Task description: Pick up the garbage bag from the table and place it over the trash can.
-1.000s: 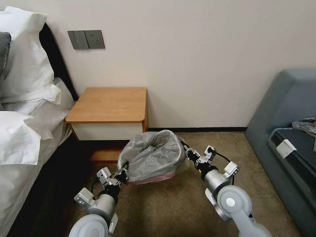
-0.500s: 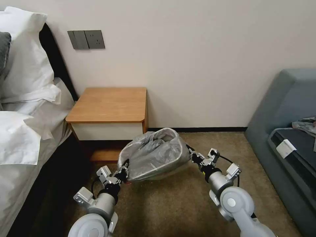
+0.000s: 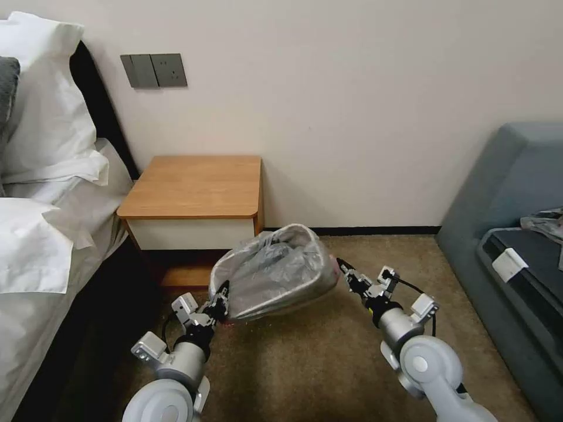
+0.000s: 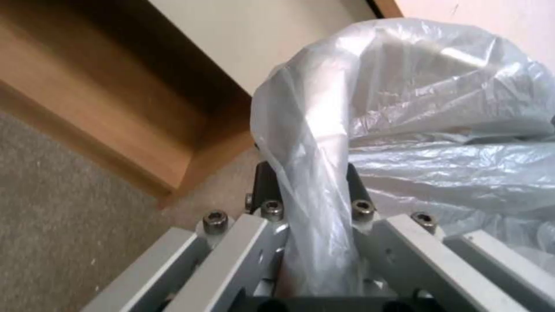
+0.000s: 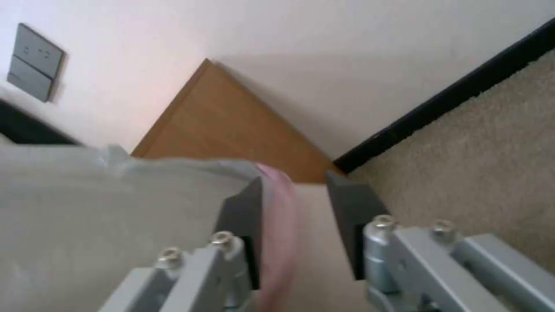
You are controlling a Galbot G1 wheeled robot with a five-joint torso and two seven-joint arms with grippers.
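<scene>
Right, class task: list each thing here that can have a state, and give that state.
garbage bag: wrinkled, mouth spread over the trash can.
trash can: covered by the bag, outline showing through the film.
table: drawer shut.
left gripper: shut on the bag's edge.
right gripper: open, the bag's pinkish edge between its fingers.

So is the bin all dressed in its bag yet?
Nearly. The garbage bag is off the table and stretched over the trash can's rim. The left gripper pinches the bag's near edge; the right gripper is open beside the pink edge. Left to do: the right gripper closes on the bag's edge again and works it over the rim.
</scene>
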